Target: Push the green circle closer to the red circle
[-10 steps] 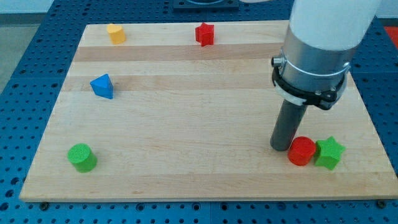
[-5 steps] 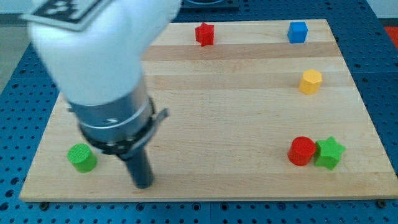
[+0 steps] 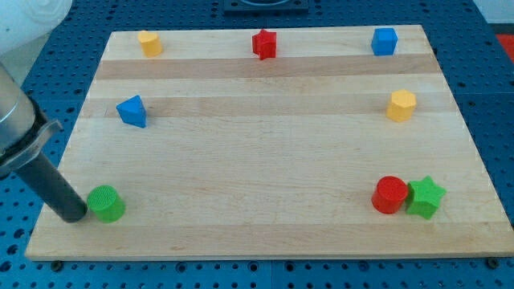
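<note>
The green circle [image 3: 106, 202] sits near the board's bottom left corner. The red circle [image 3: 389, 194] sits near the bottom right, touching a green star [image 3: 426, 197] on its right. My tip [image 3: 72, 215] rests on the board just left of the green circle, touching or almost touching its left side. The rod leans up and to the view's left.
A blue triangle [image 3: 132, 111] lies at the left. A yellow block [image 3: 148, 42], a red star [image 3: 264, 43] and a blue cube [image 3: 385, 40] stand along the top edge. A yellow hexagon [image 3: 401, 105] is at the right. The wooden board [image 3: 265, 152] lies on a blue perforated table.
My tip swept from beside the red circle across the board's bottom to the left side of the green circle. No block has moved.
</note>
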Robot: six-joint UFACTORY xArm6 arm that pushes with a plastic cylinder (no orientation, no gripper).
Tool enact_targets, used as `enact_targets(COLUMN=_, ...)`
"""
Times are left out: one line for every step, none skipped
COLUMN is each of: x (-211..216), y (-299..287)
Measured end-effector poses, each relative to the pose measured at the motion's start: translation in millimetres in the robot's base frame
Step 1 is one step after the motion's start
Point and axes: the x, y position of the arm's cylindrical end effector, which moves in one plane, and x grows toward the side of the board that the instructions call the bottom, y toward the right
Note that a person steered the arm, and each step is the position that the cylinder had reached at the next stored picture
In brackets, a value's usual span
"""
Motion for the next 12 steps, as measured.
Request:
enact_targets(x=-5, y=26)
enact_targets(x=-5, y=63)
enact_targets(x=-4, y=99)
enact_targets(x=15, y=123)
enact_targets(x=25, y=138)
enact_targets(x=18, y=156)
enact_targets(x=8, y=181)
enact_targets(x=-1, y=214)
enact_targets(x=-12, y=225)
enact_targets(x=-25, y=225)
enact_targets(x=-38, y=230)
enact_targets(x=-40, y=255)
